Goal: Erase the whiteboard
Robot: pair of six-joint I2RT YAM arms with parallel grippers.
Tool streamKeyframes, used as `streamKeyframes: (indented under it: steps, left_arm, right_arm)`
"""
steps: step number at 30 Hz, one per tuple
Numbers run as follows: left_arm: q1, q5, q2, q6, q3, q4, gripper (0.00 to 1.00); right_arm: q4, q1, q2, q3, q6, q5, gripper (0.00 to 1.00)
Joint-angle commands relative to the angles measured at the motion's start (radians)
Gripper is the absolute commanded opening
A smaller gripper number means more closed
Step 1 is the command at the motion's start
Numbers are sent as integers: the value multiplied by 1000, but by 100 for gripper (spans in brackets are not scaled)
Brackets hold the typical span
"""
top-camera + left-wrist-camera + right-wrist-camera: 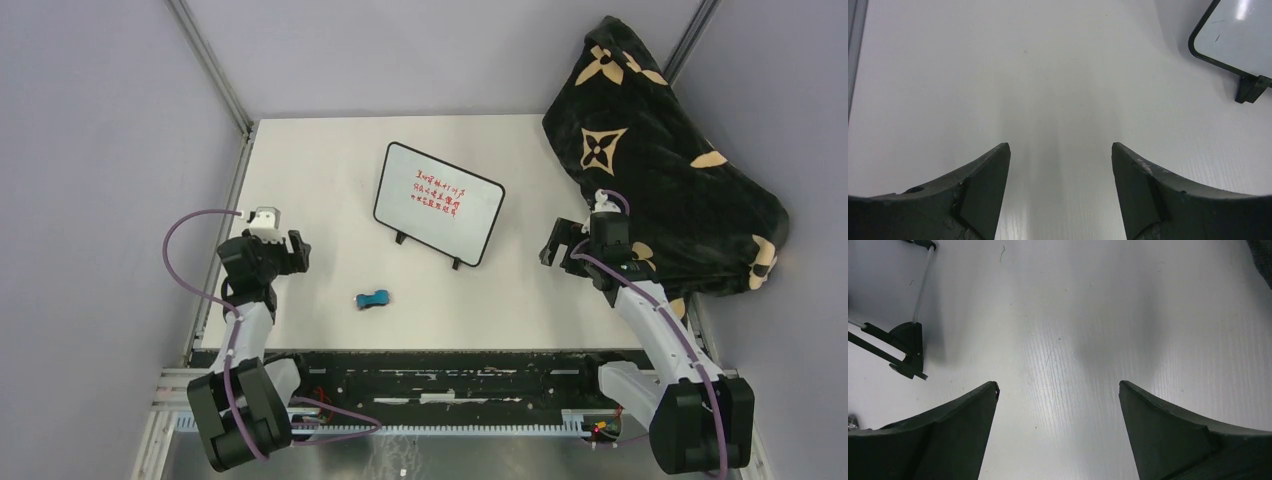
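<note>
The whiteboard (440, 203) stands tilted on two black feet at the table's middle back, with red handwriting on it. Its corner and one foot show in the left wrist view (1233, 40); its edge and a foot show in the right wrist view (908, 340). A small blue eraser (372, 299) lies on the table in front of the board. My left gripper (285, 248) is open and empty, left of the board and of the eraser. My right gripper (562, 245) is open and empty, right of the board.
A black blanket with tan flower marks (660, 160) is heaped at the back right, close behind the right arm. The white table (320, 180) ends at a metal rail on the left and a black rail at the front.
</note>
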Motion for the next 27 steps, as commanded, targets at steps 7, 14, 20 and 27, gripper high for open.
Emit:
streamKeyframes:
  steps: [7, 14, 20, 27]
  left_arm:
    - [30, 69, 21, -45, 27, 33, 80]
    - [34, 77, 32, -45, 32, 27, 80]
    - [37, 82, 17, -43, 25, 28, 80]
    - [36, 267, 26, 127, 116, -230, 74]
  right_arm:
    - [98, 4, -69, -24, -9, -73, 100]
    - [140, 4, -95, -30, 69, -111, 100]
    - [200, 4, -166, -51, 167, -153, 96]
    - [64, 4, -181, 7, 126, -71, 94]
